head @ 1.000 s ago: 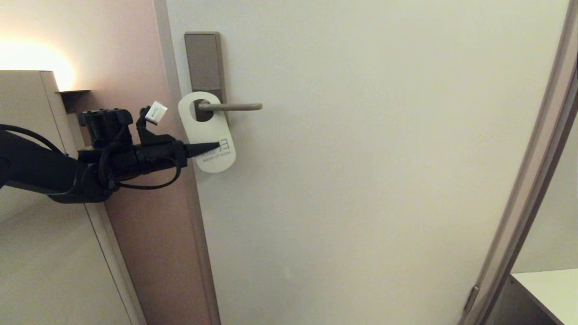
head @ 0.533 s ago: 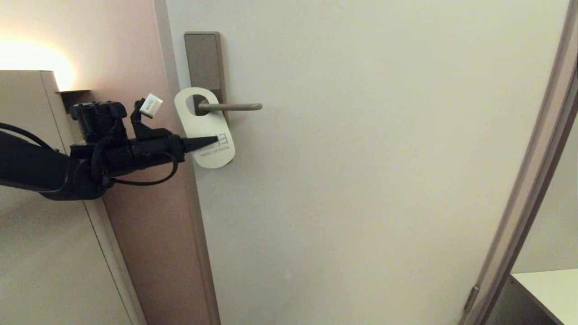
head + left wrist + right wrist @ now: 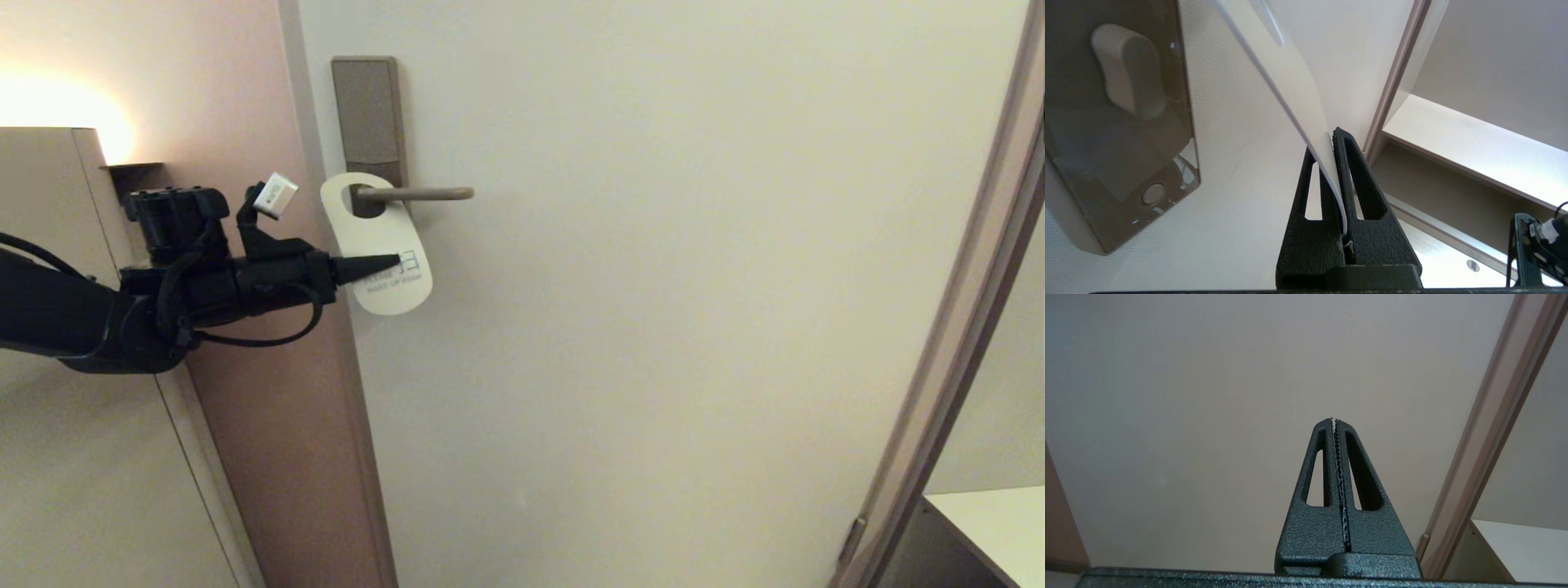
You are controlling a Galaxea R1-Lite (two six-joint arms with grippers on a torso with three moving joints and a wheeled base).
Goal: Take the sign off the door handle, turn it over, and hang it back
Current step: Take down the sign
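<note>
The sign (image 3: 377, 245) hangs by its round hole on the door handle (image 3: 416, 193), white face with grey lettering toward me, tilted with its lower end swung right. The handle is a slim metal lever on a tall bronze-grey lock plate (image 3: 366, 114). My left gripper (image 3: 395, 263) reaches in level from the left and is shut on the sign's lower part. In the left wrist view the thin white sign (image 3: 1290, 81) runs bent between the two black fingers of the left gripper (image 3: 1331, 136). My right gripper (image 3: 1333, 419) is shut on nothing, facing the bare door.
The cream door (image 3: 653, 327) fills the middle, with a pinkish wall strip (image 3: 245, 367) and a beige cabinet (image 3: 49, 449) at left. The door frame (image 3: 955, 343) slants down the right, with a pale ledge (image 3: 996, 523) at the lower right.
The left gripper lifted the sign up and left half a second ago, then brought it back down; the hole's top edge now rests on the handle again.
</note>
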